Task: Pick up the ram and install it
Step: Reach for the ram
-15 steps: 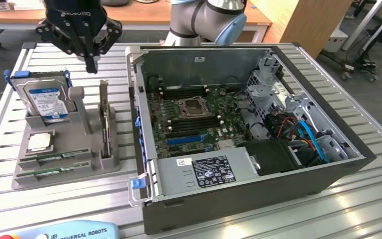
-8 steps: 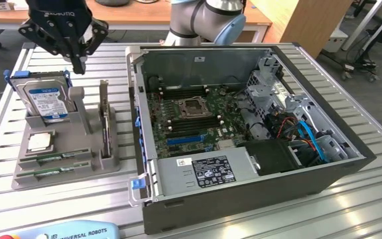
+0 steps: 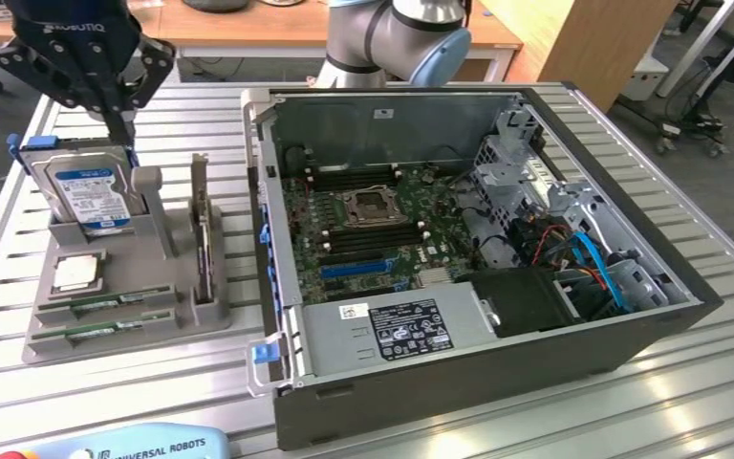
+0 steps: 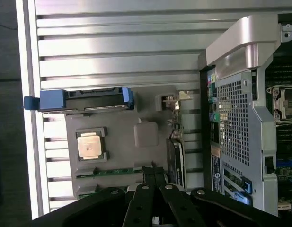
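Two ram sticks stand on edge in slots at the near end of a grey holder (image 3: pixel 214 311): one ram stick (image 3: pixel 112 303) and a second (image 3: pixel 102 330) beside it. In the wrist view the first ram stick (image 4: pixel 112 171) shows as a thin green strip close to my fingertips, and the second (image 4: pixel 86 193) is partly hidden by my fingers. My black gripper (image 3: pixel 122 132) hangs well above the holder with its jaws shut and nothing between them. From the wrist, the gripper (image 4: pixel 153 171) points down over the holder.
The holder also carries an upright blue-labelled hard drive (image 3: pixel 87 191), a square CPU (image 3: pixel 76 273) and an upright card (image 3: pixel 199 220). The open computer case (image 3: pixel 469 363) with its motherboard (image 3: pixel 367 220) stands on the exterior view's right. A teach pendant (image 3: pixel 125 445) lies at the near edge.
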### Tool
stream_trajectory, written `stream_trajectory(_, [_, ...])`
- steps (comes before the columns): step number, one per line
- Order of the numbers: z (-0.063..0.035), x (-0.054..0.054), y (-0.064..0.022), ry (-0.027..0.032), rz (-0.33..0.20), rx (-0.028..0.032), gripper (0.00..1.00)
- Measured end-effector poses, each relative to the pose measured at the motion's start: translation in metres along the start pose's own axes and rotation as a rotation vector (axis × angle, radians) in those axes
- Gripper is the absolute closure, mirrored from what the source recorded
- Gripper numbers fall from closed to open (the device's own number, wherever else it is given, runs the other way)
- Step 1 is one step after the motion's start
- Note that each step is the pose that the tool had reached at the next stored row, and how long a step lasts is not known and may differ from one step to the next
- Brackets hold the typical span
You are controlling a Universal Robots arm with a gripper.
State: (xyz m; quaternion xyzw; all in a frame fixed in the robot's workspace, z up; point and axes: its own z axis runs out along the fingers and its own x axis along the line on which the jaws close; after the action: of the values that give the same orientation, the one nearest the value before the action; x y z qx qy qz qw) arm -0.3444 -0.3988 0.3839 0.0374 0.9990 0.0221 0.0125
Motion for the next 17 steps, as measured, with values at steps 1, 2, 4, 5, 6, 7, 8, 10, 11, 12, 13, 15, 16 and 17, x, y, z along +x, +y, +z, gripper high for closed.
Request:
stream_trajectory(1, [0.0000, 0.003, -0.0002, 0.0000, 0.000, 0.0000, 0.90])
stream_trajectory(2, [0.0001, 0.005, -0.0004, 0.0000, 0.000, 0.0000, 0.90])
stream_trajectory(4, [0.0002, 0.010, -0.0007, 0.0000, 0.000, 0.0001, 0.90])
stream_trajectory(5, [0.0002, 0.012, -0.0009, 0.0001, 0.000, 0.0001, 0.90])
stream_trajectory(6, [0.0003, 0.014, -0.0011, 0.0001, 0.000, 0.0001, 0.90])
stream_trajectory(7, [0.0004, 0.016, -0.0012, 0.0001, 0.000, 0.0001, 0.90])
stream_trajectory(8, [0.0004, 0.018, -0.0014, 0.0000, 0.000, 0.0000, 0.90])
stream_trajectory(10, [0.0005, 0.023, -0.0017, 0.0001, 0.000, 0.0001, 0.90])
stream_trajectory(11, [0.0005, 0.025, -0.0019, 0.0001, 0.000, 0.0001, 0.90])
stream_trajectory(12, [0.0005, 0.027, -0.0021, 0.0002, 0.000, 0.0001, 0.90])
stream_trajectory(13, [0.0006, 0.029, -0.0023, 0.0002, 0.000, 0.0001, 0.90])
stream_trajectory(15, [0.0007, 0.033, -0.0025, 0.0001, 0.000, 0.0001, 0.90])
stream_trajectory(16, [0.0007, 0.033, -0.0026, 0.0000, 0.000, 0.0000, 0.90])
stream_trajectory(17, [0.0007, 0.033, -0.0026, 0.0001, 0.000, 0.0000, 0.90])
